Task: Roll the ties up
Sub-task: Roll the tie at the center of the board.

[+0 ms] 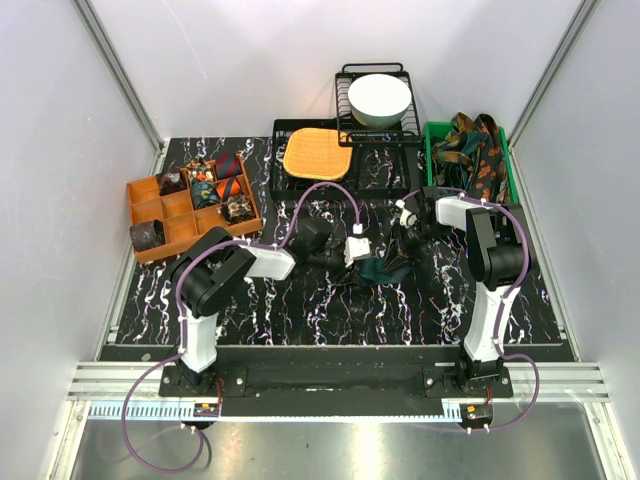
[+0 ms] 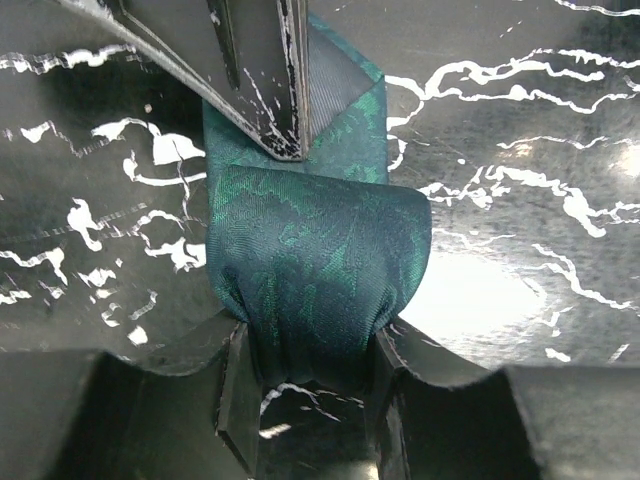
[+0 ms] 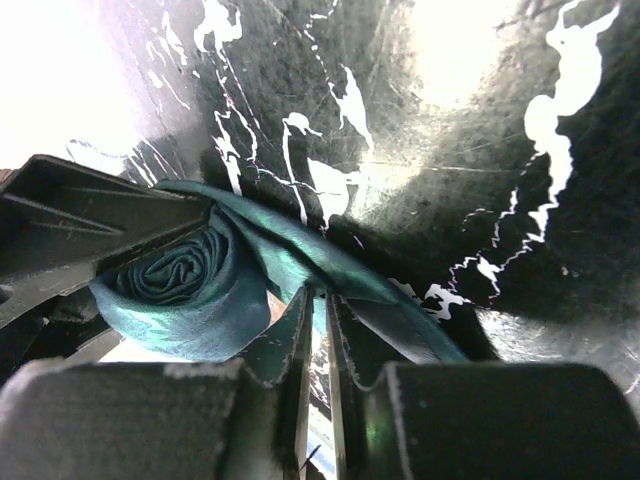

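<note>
Top external view: both arms reach in to meet just past the counter's [image 1: 300,310] centre, toward 3 o'clock, with the left fingers [image 1: 352,250] and right fingers [image 1: 405,238] close together over the teal tie [image 1: 385,270], which lies crumpled on the dark marbled surface between them. Left wrist view: the left fingers [image 2: 310,375] are closed in on the rolled end of the tie [image 2: 315,250] — the fabric bulges above the two tips and narrows where they squeeze it. The flat tail runs off toward 12 o'clock, where the other arm's tips press on it. Right wrist view: the roll [image 3: 180,275] shows as a tight spiral at 9 o'clock, and a flat band of the same fabric crosses toward 4 o'clock. The right fingers [image 3: 318,330] are nearly together, only a thin bright slit between them, their tips against the band — I cannot tell whether any cloth is caught in the slit. In the top view at 10 o'clock sits an orange divided tray [image 1: 148,208] with small rolled ties [image 1: 205,185] in several compartments. At 1 o'clock a green bin [image 1: 432,135] holds loose patterned ties [image 1: 475,150].
</note>
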Controlling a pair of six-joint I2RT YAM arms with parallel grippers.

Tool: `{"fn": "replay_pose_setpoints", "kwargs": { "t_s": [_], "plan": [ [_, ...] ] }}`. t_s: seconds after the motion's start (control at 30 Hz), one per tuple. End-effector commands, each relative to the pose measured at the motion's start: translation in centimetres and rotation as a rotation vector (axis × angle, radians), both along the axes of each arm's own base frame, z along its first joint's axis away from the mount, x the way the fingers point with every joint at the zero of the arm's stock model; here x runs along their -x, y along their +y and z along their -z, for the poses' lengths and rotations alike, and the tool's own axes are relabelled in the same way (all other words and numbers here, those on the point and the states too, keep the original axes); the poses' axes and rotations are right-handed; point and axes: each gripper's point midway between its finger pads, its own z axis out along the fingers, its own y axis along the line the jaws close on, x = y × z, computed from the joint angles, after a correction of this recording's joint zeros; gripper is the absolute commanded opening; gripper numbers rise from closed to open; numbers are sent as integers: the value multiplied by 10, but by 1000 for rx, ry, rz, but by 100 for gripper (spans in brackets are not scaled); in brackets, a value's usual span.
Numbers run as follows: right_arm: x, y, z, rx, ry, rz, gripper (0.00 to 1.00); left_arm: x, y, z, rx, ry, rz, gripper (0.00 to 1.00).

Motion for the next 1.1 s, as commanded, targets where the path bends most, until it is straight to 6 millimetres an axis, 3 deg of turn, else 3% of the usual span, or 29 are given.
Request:
{"fn": "replay_pose_setpoints", "kwargs": {
  "t_s": [0.0, 0.17, 0.37, 0.53, 0.6, 0.67, 0.83, 0.97, 1.07],
  "plan": [
    [-1, -22, 27, 178, -6, -2, 16, 11, 22, 5, -35, 94, -103, 20],
    [5, -25, 33, 192, 15, -7, 16, -1, 18, -10, 3, 93, -198, 23],
    [7, -25, 33, 185, 20, -12, 15, -10, 27, 5, -77, 65, -263, 26],
    [5, -25, 30, 182, 5, -19, 15, 4, 35, 28, -218, 19, -202, 27],
    [3, -18, 18, 127, 1, -22, 17, 11, 39, 39, -261, 33, -185, 27],
    [-5, -6, -8, 33, -42, -23, 21, 17, 43, 48, -295, 45, -165, 27],
    [1, 10, -60, -124, -104, -32, 49, 19, 45, 52, -320, 52, -149, 27],
    [12, 16, -76, -213, -122, -49, 51, 20, 46, 55, -334, 58, -138, 27],
    [16, 22, -78, -266, -133, -58, 52, 22, 45, 57, -337, 69, -128, 28]
  ]
}}
